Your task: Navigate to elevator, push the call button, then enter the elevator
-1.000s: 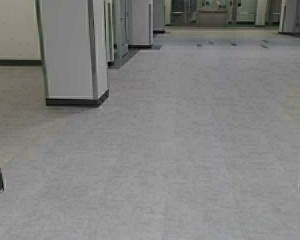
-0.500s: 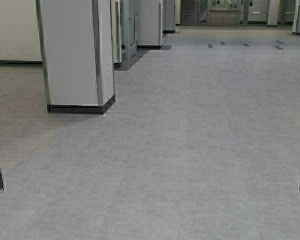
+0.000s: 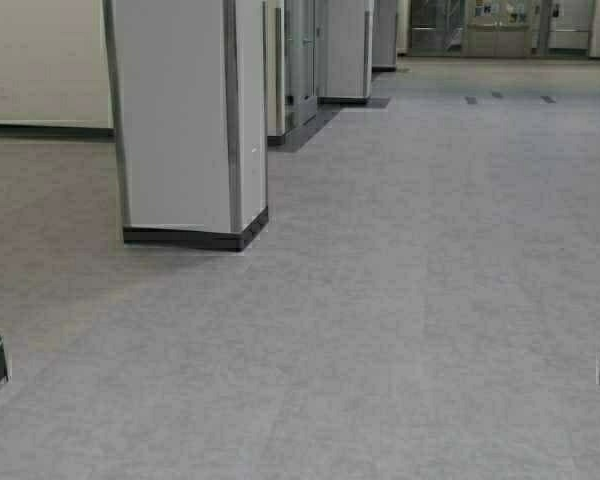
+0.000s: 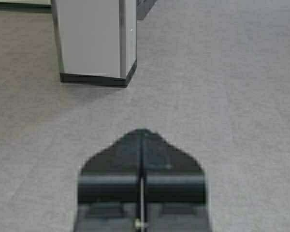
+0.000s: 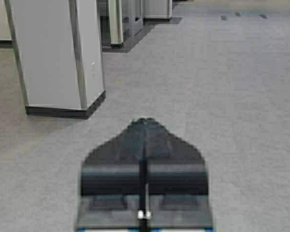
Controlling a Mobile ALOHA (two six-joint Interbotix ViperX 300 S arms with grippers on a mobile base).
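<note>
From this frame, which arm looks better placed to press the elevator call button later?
Neither yet. No call button shows. The left gripper and right gripper are both shut, pointing forward over the grey speckled floor. The white square pillar stands ahead on the robot's left.

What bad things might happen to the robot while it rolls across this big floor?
It might clip the white pillar standing ahead on its left, if it drifts that way; its dark base juts toward the open floor. It might also lose its way: no elevator door or call button can be made out yet, only more pillars and a far wall. The left gripper and right gripper are shut and point forward, so they would likely bump first.
</note>
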